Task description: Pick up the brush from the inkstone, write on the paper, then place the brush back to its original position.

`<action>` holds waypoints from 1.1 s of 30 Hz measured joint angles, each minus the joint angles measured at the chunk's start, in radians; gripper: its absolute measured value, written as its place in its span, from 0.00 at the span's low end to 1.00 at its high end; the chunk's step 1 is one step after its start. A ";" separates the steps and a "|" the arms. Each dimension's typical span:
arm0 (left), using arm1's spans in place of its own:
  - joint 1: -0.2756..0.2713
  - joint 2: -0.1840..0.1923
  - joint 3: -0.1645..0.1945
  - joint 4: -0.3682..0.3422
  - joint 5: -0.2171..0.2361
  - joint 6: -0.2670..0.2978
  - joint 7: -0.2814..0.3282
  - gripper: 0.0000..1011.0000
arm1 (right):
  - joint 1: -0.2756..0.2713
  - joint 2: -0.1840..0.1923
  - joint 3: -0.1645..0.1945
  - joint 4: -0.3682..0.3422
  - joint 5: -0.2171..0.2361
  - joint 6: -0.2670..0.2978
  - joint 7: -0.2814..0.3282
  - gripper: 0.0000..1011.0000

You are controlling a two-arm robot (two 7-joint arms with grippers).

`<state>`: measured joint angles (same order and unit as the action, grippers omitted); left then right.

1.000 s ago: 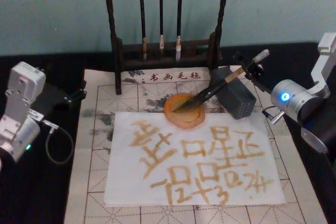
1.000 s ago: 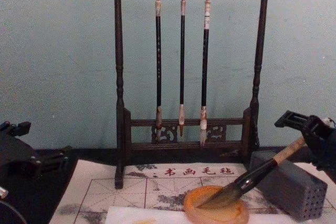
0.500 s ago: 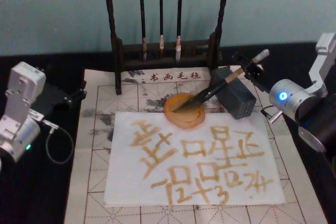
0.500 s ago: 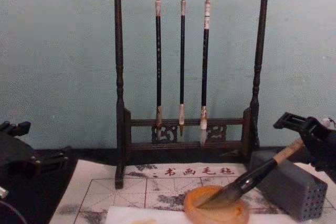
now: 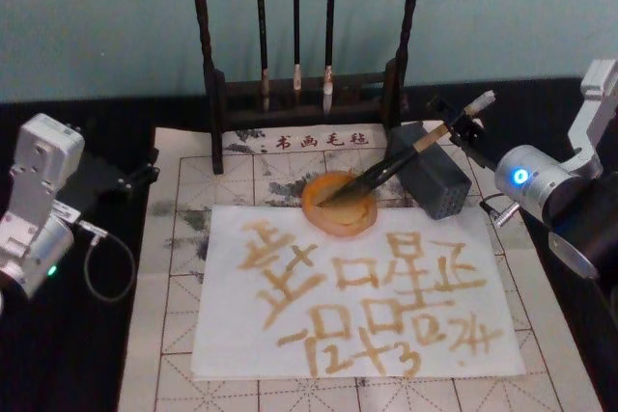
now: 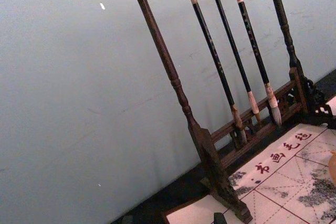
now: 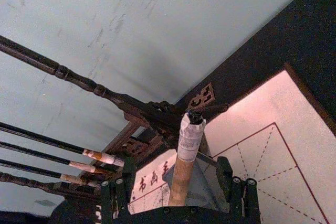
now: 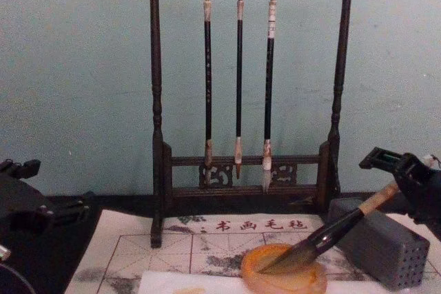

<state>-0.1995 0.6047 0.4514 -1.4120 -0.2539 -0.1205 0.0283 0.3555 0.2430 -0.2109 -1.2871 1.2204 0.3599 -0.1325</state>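
So the brush (image 5: pixel 391 166) is lying at a slant, bristles down in the amber inkstone (image 5: pixel 336 227), handle propped on the grey block (image 5: pixel 439 185) just beside it. The right hand (image 5: pixel 462 124) sits around the white-wrapped top end, and in the right wrist view its fingers (image 7: pixel 116 192) stand apart on either side of the handle, not gripping. The paper (image 5: pixel 241 335) is covered in tan characters. The left hand (image 5: pixel 135 178) is parked off at the left of the desk, wide open.
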 joint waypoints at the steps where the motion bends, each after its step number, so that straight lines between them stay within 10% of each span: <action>1: 0.000 0.000 0.000 0.000 0.000 0.000 0.000 0.99 | 0.000 0.000 0.000 0.000 0.000 0.000 0.000 0.99; 33: 0.000 0.000 0.000 0.000 0.000 0.000 0.000 0.99 | -0.002 -0.001 0.003 -0.003 -0.001 0.003 0.001 0.18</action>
<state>-0.1996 0.6047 0.4514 -1.4120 -0.2539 -0.1205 0.0283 0.3533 0.2417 -0.2080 -1.2904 1.2193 0.3630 -0.1312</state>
